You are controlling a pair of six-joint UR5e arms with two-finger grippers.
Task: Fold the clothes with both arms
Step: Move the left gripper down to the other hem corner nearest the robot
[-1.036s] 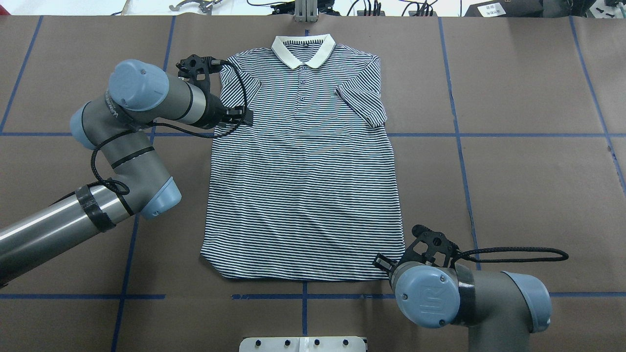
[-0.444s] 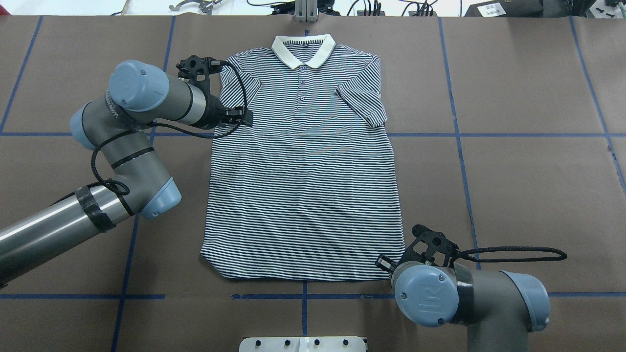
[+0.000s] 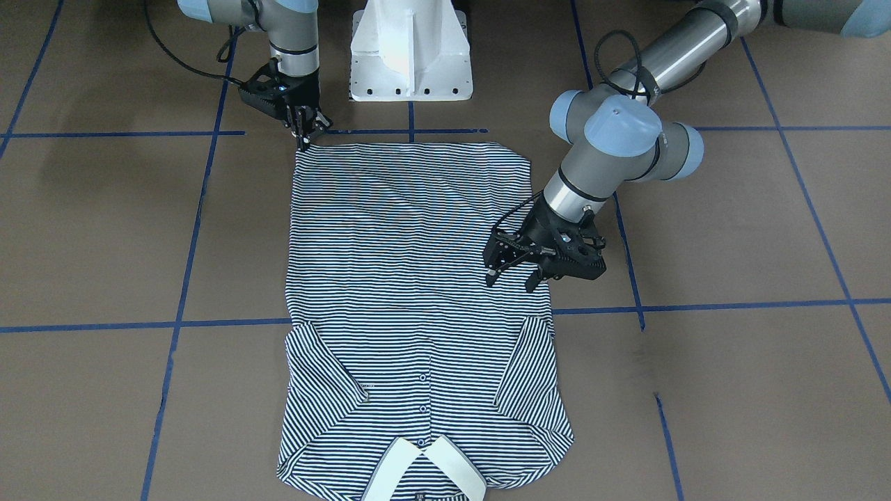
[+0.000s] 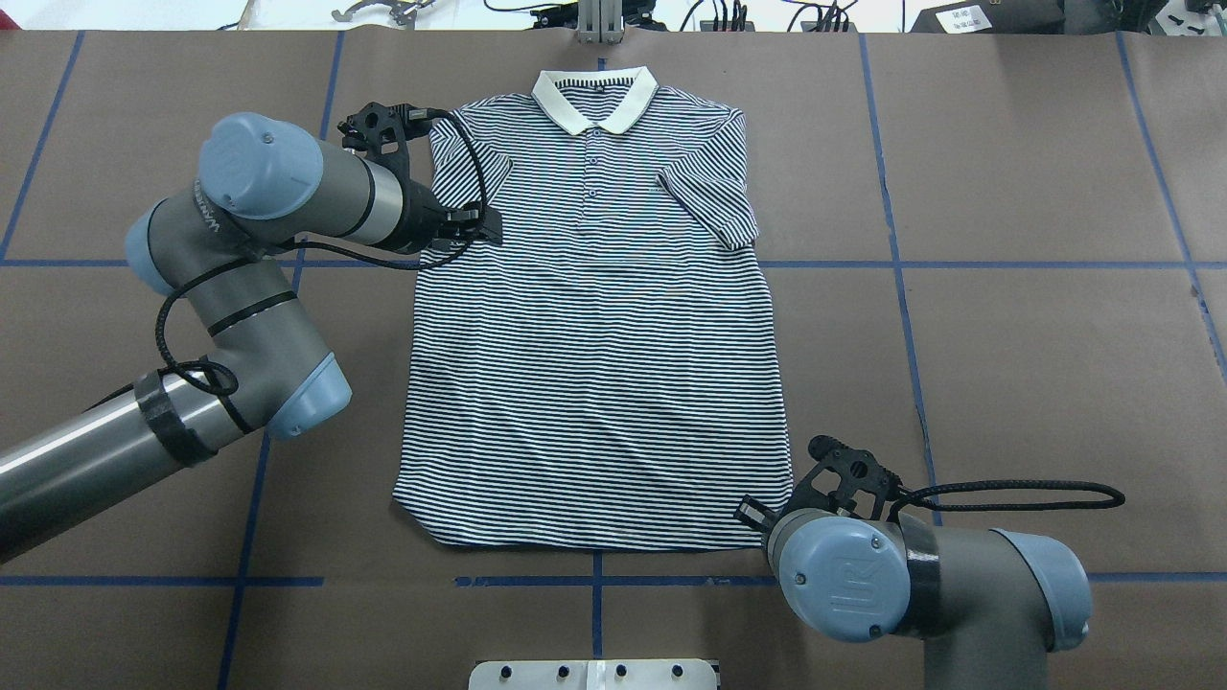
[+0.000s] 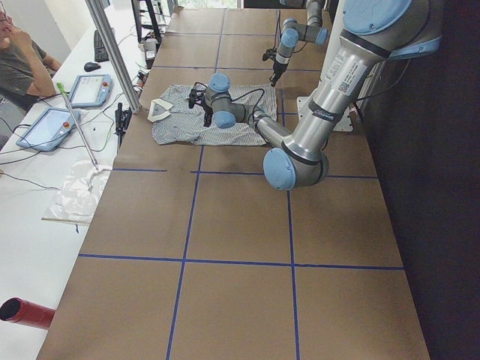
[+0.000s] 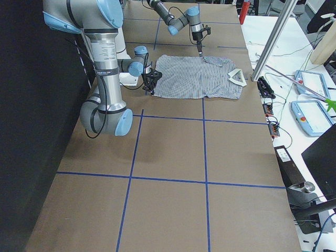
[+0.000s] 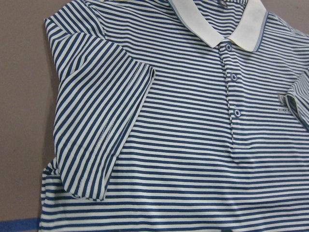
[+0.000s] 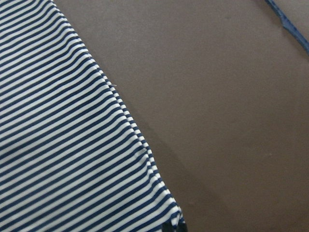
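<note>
You have the polo shirt (image 4: 594, 364) lying flat and face up in the middle of the desk (image 4: 1007, 383). In the overhead view its white collar (image 4: 594, 101) is at the top and its hem is toward the bottom. Both short sleeves are folded in over the chest, and the one on the right of that view (image 4: 711, 203) lies slanted beside the placket. In the front-facing view your left hand (image 3: 511, 278) sits right of centre. It is released, with its two fingers spread and pointing down at the shirt's side edge, just above the folded sleeve. The tips do not touch the cloth. In the upper left of that view your right hand (image 3: 304, 141) points straight down, its fingers clenched on the hem corner.
</note>
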